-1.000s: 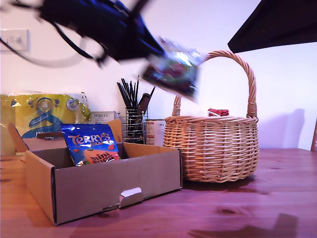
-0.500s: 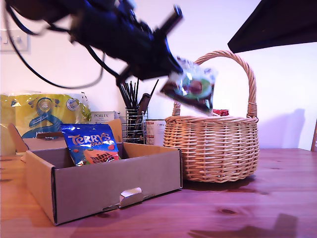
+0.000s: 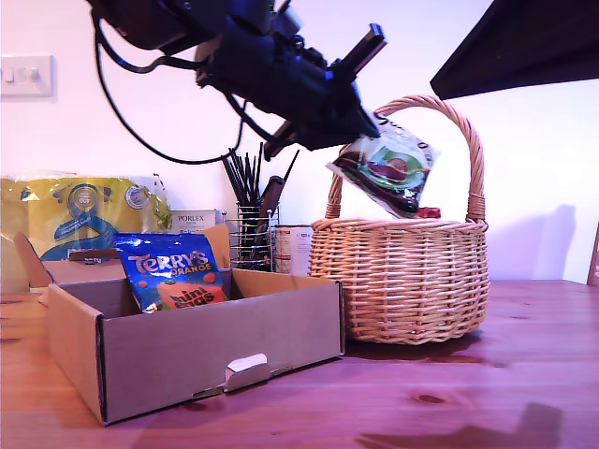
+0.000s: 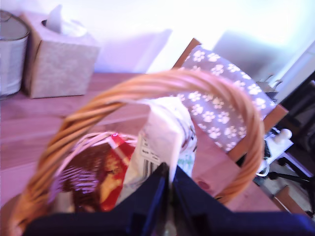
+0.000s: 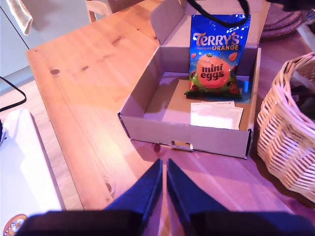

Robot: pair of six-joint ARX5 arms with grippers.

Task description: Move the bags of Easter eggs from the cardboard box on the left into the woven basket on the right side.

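My first gripper [image 3: 363, 134] [image 4: 167, 173] is shut on the top edge of a white-and-green bag of Easter eggs [image 3: 386, 171] [image 4: 166, 132]. The bag hangs just above the woven basket [image 3: 402, 276], under its arched handle [image 4: 147, 86]. A red-and-white bag [image 4: 106, 172] [image 3: 426, 212] lies inside the basket. The blue Terry's bag [image 3: 173, 271] [image 5: 214, 54] leans upright against the back wall of the cardboard box [image 3: 215, 351] [image 5: 147, 105], at the exterior view's left. My second gripper [image 5: 164, 161] hovers high over the table in front of the box, shut and holding nothing.
Behind the box stand a yellow plastic-wrapped pack [image 3: 84, 210], a white Porlex carton [image 3: 197, 222], a wire holder of black sticks [image 3: 253, 234] and a tin [image 3: 292, 245]. A white paper [image 5: 216, 115] lies in the box. Beyond the basket are a tissue box [image 4: 56, 56] and a paw-print chair cushion [image 4: 226, 108].
My first arm has carried the white-and-green bag toward the exterior view's right and lower, from beside the handle to just over the basket's opening. The blur has gone.
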